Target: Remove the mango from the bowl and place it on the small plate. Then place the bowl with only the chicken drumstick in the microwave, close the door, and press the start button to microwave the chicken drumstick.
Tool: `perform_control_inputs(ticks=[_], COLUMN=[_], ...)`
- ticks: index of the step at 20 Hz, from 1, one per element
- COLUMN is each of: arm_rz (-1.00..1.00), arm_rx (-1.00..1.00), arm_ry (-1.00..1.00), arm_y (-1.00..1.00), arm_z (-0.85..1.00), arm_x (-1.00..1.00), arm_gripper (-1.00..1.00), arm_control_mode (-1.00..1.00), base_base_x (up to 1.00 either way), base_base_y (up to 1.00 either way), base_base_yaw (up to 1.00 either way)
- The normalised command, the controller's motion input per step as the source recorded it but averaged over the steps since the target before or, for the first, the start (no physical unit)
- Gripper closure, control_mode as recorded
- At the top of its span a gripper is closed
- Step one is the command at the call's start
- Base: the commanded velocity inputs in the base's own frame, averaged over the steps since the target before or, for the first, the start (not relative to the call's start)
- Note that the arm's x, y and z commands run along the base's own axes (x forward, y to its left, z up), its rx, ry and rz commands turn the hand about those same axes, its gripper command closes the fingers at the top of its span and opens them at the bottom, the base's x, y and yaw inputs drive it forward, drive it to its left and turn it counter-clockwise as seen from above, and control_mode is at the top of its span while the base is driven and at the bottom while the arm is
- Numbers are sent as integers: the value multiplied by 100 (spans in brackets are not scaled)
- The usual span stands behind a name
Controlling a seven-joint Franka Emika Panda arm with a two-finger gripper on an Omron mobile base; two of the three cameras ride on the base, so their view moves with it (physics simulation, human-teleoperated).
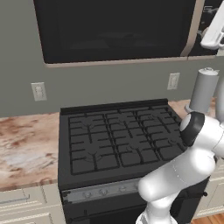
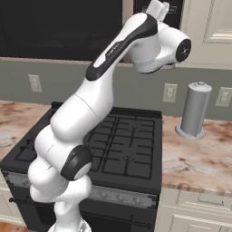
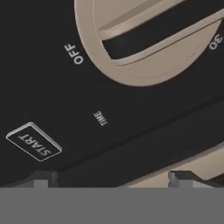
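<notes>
Spread wide and gripping nothing, the gripper [image 3: 113,177] is hovering close against the microwave [image 1: 113,30] control panel [image 3: 109,113], just beside the START button [image 3: 34,141] and above the tan timer dial [image 3: 148,39]; the door [image 1: 109,28] is sitting shut above the stove [image 1: 120,140].

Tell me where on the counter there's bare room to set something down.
Left of the stove the marble counter lies bare below the wall outlet. Right of the stove, the counter is bare in front of the paper towel roll, which crowds the back by the wall.
</notes>
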Motion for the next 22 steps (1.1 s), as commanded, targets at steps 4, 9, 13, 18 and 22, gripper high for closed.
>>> perform_control_inputs(ticks=[4,9,13,18,22], arm_rz=[1,4,8,13,18], arm_rx=[0,0,0,6,12], arm_ry=[8,12,10,4,0], arm_y=[0,0,-5,-28,-45], arm_z=[0,0,0,0,0], arm_x=[51,58,50,55,42], arm_gripper=[-100,-100,-100,-100,-100], arm_control_mode=[-100,-100,-100,-100,-100], base_base_x=[0,0,0,0,0], base_base_y=[0,0,0,0,0], base_base_yaw=[0,0,0,0,0])
